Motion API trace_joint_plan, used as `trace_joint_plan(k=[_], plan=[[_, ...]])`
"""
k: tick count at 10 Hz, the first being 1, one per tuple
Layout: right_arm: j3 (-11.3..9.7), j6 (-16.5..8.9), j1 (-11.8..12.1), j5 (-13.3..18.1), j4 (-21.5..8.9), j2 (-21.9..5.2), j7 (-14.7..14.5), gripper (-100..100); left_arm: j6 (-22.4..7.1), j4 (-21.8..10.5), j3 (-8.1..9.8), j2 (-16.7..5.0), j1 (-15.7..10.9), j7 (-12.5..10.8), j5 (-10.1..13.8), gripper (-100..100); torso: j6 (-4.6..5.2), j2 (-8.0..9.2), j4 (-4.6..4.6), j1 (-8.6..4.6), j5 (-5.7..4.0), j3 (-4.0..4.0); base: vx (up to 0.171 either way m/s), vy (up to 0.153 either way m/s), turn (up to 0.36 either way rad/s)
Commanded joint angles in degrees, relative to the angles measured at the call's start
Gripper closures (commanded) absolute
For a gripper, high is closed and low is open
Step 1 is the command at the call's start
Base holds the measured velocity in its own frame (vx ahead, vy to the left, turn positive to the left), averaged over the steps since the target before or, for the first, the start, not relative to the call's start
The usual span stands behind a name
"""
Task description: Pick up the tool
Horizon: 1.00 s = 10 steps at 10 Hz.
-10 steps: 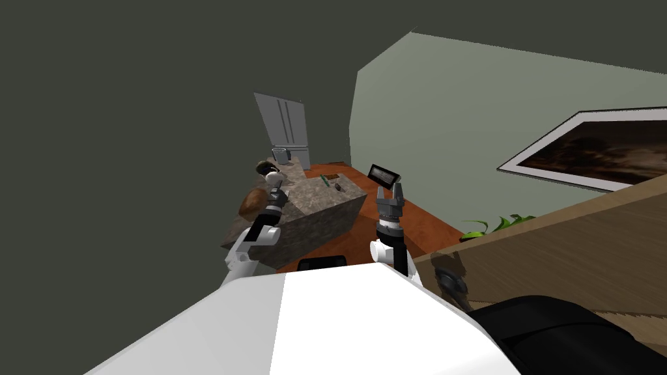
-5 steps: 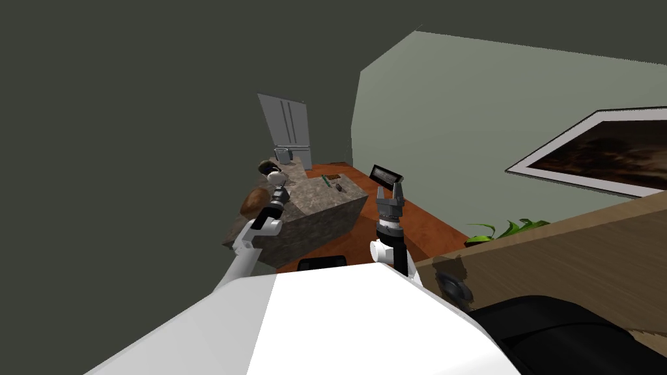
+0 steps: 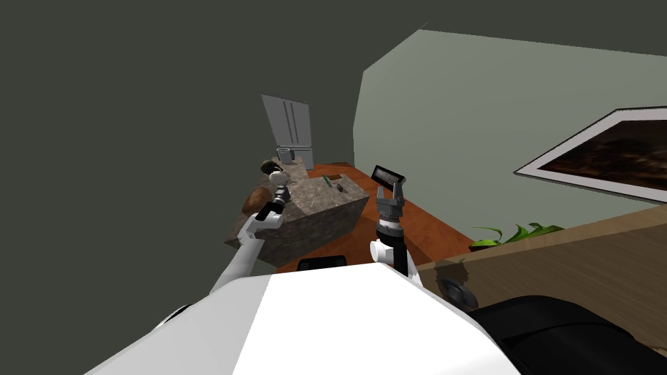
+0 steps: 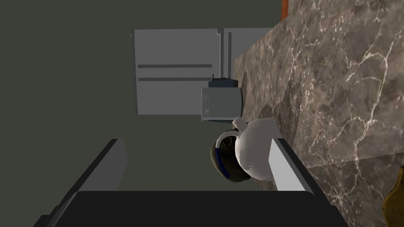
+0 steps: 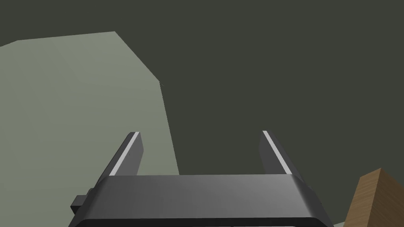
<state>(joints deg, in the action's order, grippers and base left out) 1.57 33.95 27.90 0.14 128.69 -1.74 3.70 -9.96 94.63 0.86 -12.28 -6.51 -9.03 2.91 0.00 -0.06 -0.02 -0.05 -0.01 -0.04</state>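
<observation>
A slim green tool lies on the top of the mottled stone counter, toward its far right end, with a small dark object just beside it. My left gripper reaches over the counter's left part, well short of the tool. In the left wrist view the left gripper is open and holds nothing; a white jug sits close past one finger. My right gripper is held upright to the right of the counter, open and empty.
On the counter stand a dark bowl, a grey toaster and a brown lump. A grey fridge stands behind. A dark screen sits on the red-brown floor; a plant and wooden furniture lie to my right.
My left arm has stretched further forward and up over the counter, toward the jug. The head view has shifted slightly. The right arm has stayed where it was.
</observation>
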Motion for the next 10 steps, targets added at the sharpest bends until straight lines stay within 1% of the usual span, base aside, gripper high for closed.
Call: trace_joint_plan(k=[1, 2, 3, 4, 5, 6, 7, 8, 9, 10], plan=[[0.0, 0.0, 0.0, 0.0, 0.0, 0.0, 0.0, 0, -1.75, -0.39, 0.07, -0.02, -0.49, -0.07, -0.03, -100, 0.0, 0.0, 0.0, 0.0, 0.0, 0.0, 0.005, -0.006, -0.007], [0.0, 0.0, 0.0, 0.0, 0.0, 0.0, 0.0, 0, -3.99, -3.45, 0.67, -0.5, -3.48, -0.41, -0.03, -100, 0.0, 0.02, 0.0, 0.02, 0.0, 0.01, 0.006, -0.01, 0.073], [0.0, 0.0, 0.0, 0.0, 0.0, 0.0, 0.0, 0, -5.42, -3.76, 0.67, -0.5, -3.62, -0.41, -0.03, -100, -0.01, 0.01, 0.0, 0.02, 0.0, 0.01, 0.007, -0.013, 0.048], [0.0, 0.0, 0.0, 0.0, 0.0, 0.0, 0.0, 0, -7.19, -6.01, 1.31, -0.94, -6.07, -0.71, 0.0, -100, 0.0, 0.01, 0.0, 0.01, 0.0, 0.01, 0.01, -0.016, 0.065], [0.0, 0.0, 0.0, 0.0, 0.0, 0.0, 0.0, 0, -8.86, -7.17, 1.31, -0.94, -6.76, -0.71, 0.0, -100, -0.01, 0.0, 0.0, 0.0, 0.0, 0.0, 0.008, -0.017, 0.04], [0.0, 0.0, 0.0, 0.0, 0.0, 0.0, 0.0, 0, -10.41, -9.43, 1.97, -1.34, -9.14, -0.97, 0.06, -100, 0.0, 0.0, 0.0, 0.0, 0.0, 0.0, 0.004, -0.016, 0.098], [0.0, 0.0, 0.0, 0.0, 0.0, 0.0, 0.0, 0, -12.16, -10.63, 1.97, -1.34, -9.91, -0.97, 0.06, -100, -0.02, 0.01, 0.0, 0.0, 0.0, 0.01, 0.002, -0.016, 0.042], [0.0, 0.0, 0.0, 0.0, 0.0, 0.0, 0.0, 0, -12.85, -10.63, 1.97, -1.34, -9.91, -0.97, 0.06, -100, 0.0, 0.03, 0.0, -0.01, 0.0, 0.01, 0.002, -0.009, -0.012], [0.0, 0.0, 0.0, 0.0, 0.0, 0.0, 0.0, 0, -15.1, -13.16, 2.65, -1.72, -12.59, -1.2, 0.14, -100, 0.0, 0.04, 0.01, 0.01, 0.0, 0.02, 0.003, -0.015, 0.086], [0.0, 0.0, 0.0, 0.0, 0.0, 0.0, 0.0, 0, -16.57, -14.11, 2.65, -1.72, -13.03, -1.2, 0.14, -100, -0.02, 0.03, 0.01, 0.01, 0.0, 0.02, 0.004, -0.018, 0.046]])
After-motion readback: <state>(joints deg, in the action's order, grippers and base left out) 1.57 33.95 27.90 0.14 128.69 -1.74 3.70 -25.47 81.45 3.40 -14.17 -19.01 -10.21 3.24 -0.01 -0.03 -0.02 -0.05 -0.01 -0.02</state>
